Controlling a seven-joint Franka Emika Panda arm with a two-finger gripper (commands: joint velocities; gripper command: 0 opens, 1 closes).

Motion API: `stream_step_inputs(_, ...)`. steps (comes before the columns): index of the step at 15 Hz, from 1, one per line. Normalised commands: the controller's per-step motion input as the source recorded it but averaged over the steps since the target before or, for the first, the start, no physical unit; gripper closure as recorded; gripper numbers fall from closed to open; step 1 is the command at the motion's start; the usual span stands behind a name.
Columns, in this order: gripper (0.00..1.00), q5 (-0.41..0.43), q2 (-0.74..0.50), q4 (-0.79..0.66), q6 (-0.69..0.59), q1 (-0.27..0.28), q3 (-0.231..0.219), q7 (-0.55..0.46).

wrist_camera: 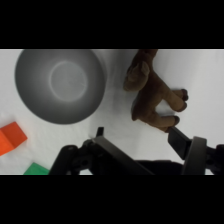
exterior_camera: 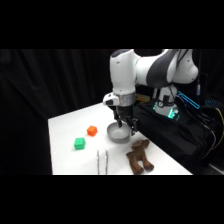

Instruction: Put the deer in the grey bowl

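**Deer lies free near the front edge; gripper hangs over the bowl's rim, carrying nothing**

Nearest the desk's [exterior_camera: 65, 125] front edge, a pair of metal tongs [exterior_camera: 102, 162] lies flat, and just to their right the deer [exterior_camera: 139, 156] sprawls on its side, limbs loose, untouched. In the wrist view the deer [wrist_camera: 152, 95] lies clear of the grey bowl [wrist_camera: 60, 85], a strip of bare desk between them, so nothing blocks a straight descent onto it.

Further in, the grey bowl [exterior_camera: 119, 133] sits upright and empty near the desk's right edge. The gripper [exterior_camera: 126, 125] hangs over the bowl's far rim, not over the plush, so it probably has to shift toward the front edge before it can take hold. Its fingers hold nothing; the wrist view shows them spread apart, one finger [wrist_camera: 179, 139] near the deer's legs.

To the left, an orange cube [exterior_camera: 92, 130] and a green cube [exterior_camera: 79, 143] rest well apart from bowl and deer, out of any likely path. The tongs lie close enough to the deer to be nudged by a careless approach.
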Motion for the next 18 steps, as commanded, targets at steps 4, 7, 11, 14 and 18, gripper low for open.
stream_step_inputs(4,0.00,0.067,0.23,-0.10,0.40,0.064,0.064,0.01)
stream_step_inputs(7,0.00,0.040,0.21,-0.02,0.32,0.048,0.060,0.01)
stream_step_inputs(11,0.00,0.047,0.16,0.01,0.22,0.014,0.051,0.00)
stream_step_inputs(14,0.00,0.081,0.18,0.03,0.20,-0.016,0.066,-0.04)
stream_step_inputs(18,0.00,0.069,0.19,0.04,0.21,-0.014,0.072,-0.03)
